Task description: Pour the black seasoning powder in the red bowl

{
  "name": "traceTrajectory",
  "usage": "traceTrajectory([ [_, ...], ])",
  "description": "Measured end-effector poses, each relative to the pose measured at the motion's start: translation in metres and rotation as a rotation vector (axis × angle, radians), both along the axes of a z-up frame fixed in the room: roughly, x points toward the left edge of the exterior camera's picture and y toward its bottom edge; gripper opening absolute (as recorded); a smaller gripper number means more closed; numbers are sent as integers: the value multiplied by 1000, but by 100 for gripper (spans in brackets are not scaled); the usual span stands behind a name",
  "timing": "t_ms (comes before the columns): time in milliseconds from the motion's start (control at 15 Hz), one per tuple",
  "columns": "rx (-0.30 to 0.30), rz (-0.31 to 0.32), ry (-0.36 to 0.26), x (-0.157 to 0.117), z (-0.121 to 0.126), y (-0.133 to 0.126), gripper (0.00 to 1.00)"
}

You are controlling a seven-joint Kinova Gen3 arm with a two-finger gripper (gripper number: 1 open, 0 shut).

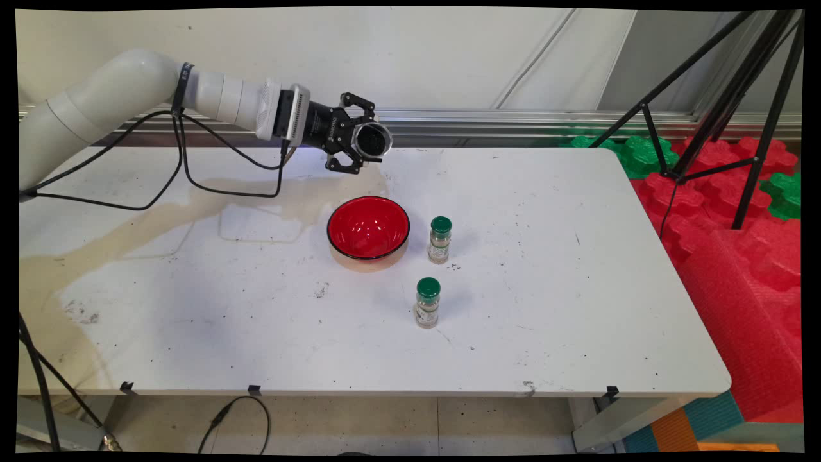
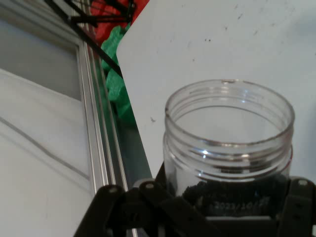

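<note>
My gripper (image 1: 365, 142) is shut on a clear open jar (image 1: 372, 140) with dark contents, held roughly upright above the table's far part, mouth up. In the hand view the jar (image 2: 228, 148) fills the lower right, lidless, with dark grains at its bottom and the black linkage around it. A red bowl (image 1: 368, 227) with a black rim sits on the table just below and in front of the jar. Two small spice bottles with green caps stand right of the bowl, one close by (image 1: 439, 240), the other nearer the front (image 1: 427, 302).
The white table (image 1: 545, 308) has the arm's brownish shadow across its left side. Black cables (image 1: 192, 179) hang from the arm over the table's left. A black tripod (image 1: 731, 96) and red and green foam mats (image 1: 737, 212) stand off the table's right.
</note>
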State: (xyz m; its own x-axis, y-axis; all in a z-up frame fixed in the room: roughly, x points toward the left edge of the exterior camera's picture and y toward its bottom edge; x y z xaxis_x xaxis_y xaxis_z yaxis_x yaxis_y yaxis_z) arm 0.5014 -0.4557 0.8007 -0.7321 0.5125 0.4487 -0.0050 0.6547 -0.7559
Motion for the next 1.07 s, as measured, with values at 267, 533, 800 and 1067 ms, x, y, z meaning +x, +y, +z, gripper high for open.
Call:
traceTrajectory([
  [267,-45,-24,-41,-1,-4,5,0],
  [533,-94,-47,-87,-3,-6,10,0],
  [800,-142,-71,-132,-6,-8,14,0],
  [1067,-190,-103,-177,-8,-11,19,0],
])
